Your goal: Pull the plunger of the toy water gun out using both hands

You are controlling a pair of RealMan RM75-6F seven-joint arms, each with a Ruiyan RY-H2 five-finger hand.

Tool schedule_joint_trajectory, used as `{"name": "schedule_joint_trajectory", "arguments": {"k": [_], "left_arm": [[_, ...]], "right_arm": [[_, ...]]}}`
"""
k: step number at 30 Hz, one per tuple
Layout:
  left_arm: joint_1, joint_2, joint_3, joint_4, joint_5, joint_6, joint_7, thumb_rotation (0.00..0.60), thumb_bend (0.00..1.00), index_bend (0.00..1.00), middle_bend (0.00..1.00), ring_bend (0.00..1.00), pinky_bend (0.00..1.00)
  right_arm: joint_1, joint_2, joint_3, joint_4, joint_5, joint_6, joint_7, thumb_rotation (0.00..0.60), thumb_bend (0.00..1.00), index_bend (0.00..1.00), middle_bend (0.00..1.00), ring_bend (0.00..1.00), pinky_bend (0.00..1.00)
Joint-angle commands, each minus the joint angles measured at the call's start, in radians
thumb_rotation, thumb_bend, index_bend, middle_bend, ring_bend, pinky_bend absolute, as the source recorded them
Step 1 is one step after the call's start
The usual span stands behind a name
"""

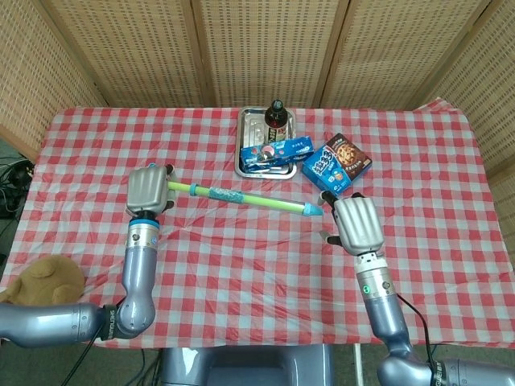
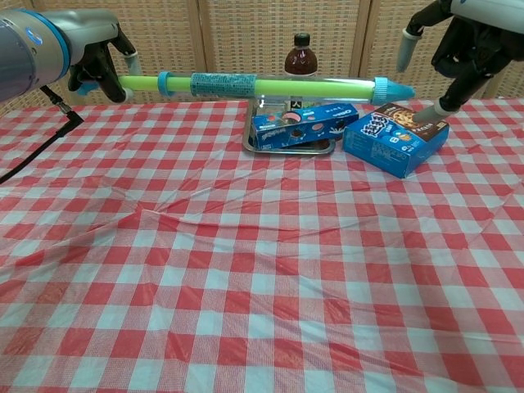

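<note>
Toy water gun (image 2: 270, 85) hangs level in my gripping left robot hand (image 1: 147, 191); my spread, empty right robot hand (image 1: 355, 223) should close squarely around its blue tip (image 2: 391, 88).

Silver-grey arms – a blue ring at the left wrist – with grey-backed, black-fingered left hand (image 1: 147, 190) and right hand (image 1: 355, 224).

We count one toy water gun (image 1: 241, 198), one dark bottle (image 1: 276, 119), one metal tray (image 1: 246, 127), two blue snack boxes, namely a long one (image 1: 276, 153) in the tray and a cookie box (image 1: 336, 166) beside it, one brown plush toy (image 1: 42, 283), and two hands, left (image 1: 146, 190) and right (image 1: 356, 224).
</note>
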Motion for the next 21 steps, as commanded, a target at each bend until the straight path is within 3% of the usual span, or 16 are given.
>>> {"name": "schedule_joint_trajectory", "arguments": {"k": [1,21], "left_arm": [[-0.007,-0.001,0.001,-0.008,-0.008,0.006,0.007,0.6,0.64,0.84,0.94,0.85,0.72],[-0.031,0.0,0.014,-0.038,-0.046,0.028,0.009,0.6,0.64,0.84,0.94,0.85,0.72]], "right_arm": [[0.005,-0.004,-0.003,-0.002,0.002,0.004,-0.006,0.6,0.26,0.47,1.0,0.99,0.56],[0.035,-0.044,-0.015,0.018,0.038,0.022,-0.006,0.6,0.29,0.57,1.0,1.0,0.56]]}}
